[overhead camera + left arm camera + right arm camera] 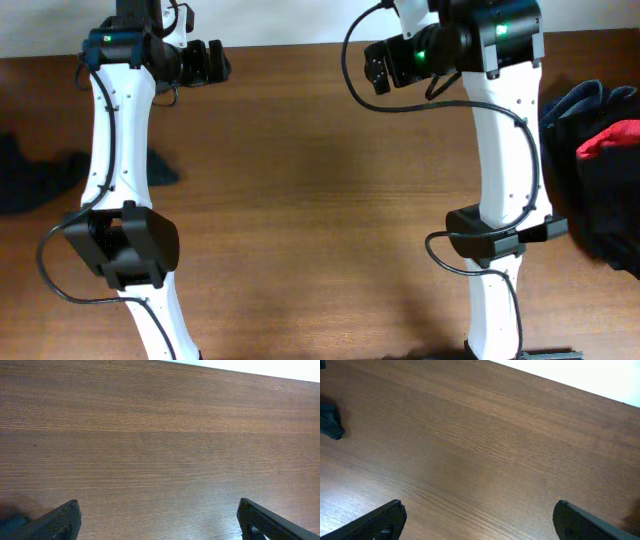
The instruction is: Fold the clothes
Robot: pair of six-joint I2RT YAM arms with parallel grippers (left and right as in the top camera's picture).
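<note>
1. No text, brand, number or sign is readable in any view.
2. Left arm (108, 130) and right arm (503, 130): plain white casings, no lettering resolves from overhead.
3. Clothes (600, 170) at the right edge of the table (160, 435): dark and red fabric, any print too small to tell.
4. Wrist views: mostly wood grain, some dark cloth at the left edge, nothing written on it.

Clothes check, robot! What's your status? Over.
Left tool open, empty. Right tool open, empty. Dark heaped clothes, red piece on top, right edge, unfolded; dark garment left. Nothing blocking.
</note>
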